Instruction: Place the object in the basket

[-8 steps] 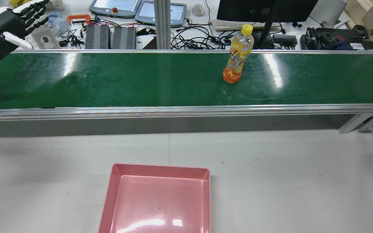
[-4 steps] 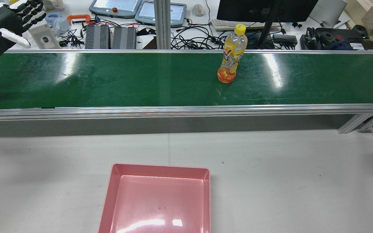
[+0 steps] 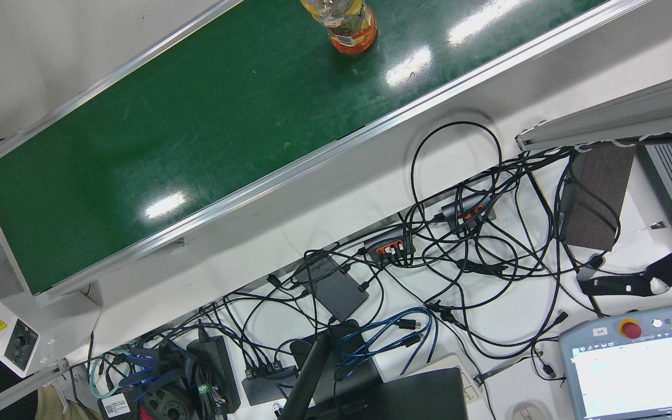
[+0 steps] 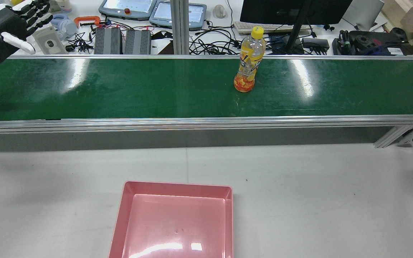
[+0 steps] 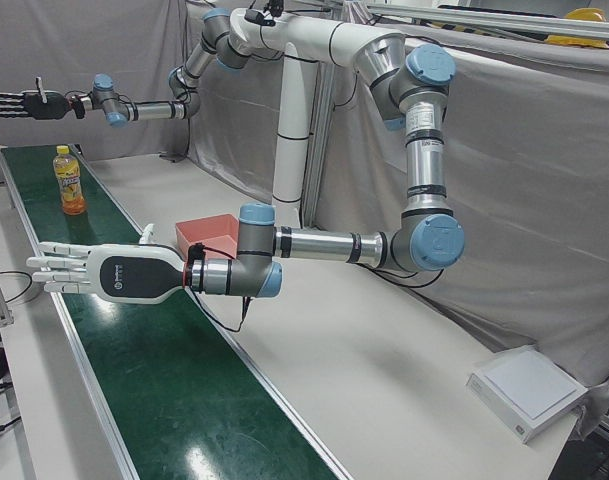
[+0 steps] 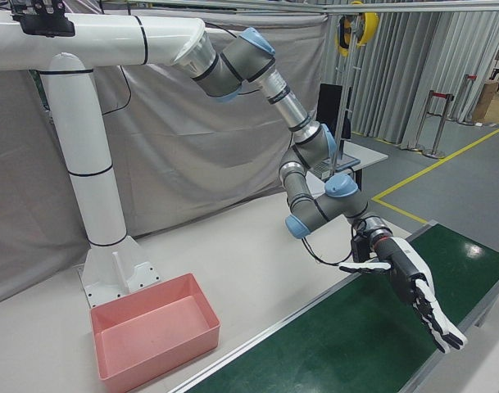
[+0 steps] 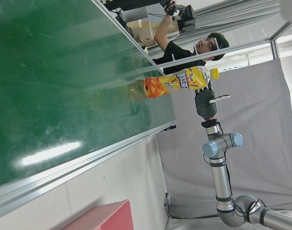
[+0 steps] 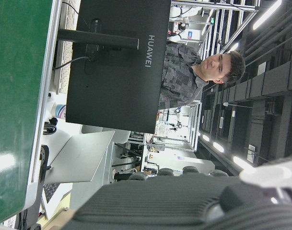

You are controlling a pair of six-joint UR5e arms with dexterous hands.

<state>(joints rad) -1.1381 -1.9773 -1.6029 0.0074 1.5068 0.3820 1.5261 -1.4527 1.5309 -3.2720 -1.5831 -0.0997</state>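
A yellow-capped bottle of orange drink point(image 4: 248, 62) stands upright on the green conveyor belt point(image 4: 120, 89), right of its middle; it also shows in the front view point(image 3: 345, 23), the left-front view point(image 5: 70, 182) and the left hand view point(image 7: 177, 82). The pink basket point(image 4: 177, 185) lies empty on the white table on the robot's side of the belt. My left hand point(image 4: 9, 25) hovers open over the belt's left end, far from the bottle, fingers spread point(image 5: 84, 275) point(image 6: 409, 286). My right hand point(image 5: 24, 103) hangs open above the belt beyond the bottle point(image 7: 206, 103).
Past the belt's far rail a desk carries tangled cables, teach pendants point(image 4: 127, 9) and a monitor point(image 4: 292, 10). A control box point(image 3: 18, 341) sits at the belt's right end. A person point(image 8: 198, 67) stands behind the monitor. White tabletop point(image 4: 317, 200) lies between belt and basket.
The bottle has travelled left along the belt, still upright. My left hand rose a little. The basket has not moved.
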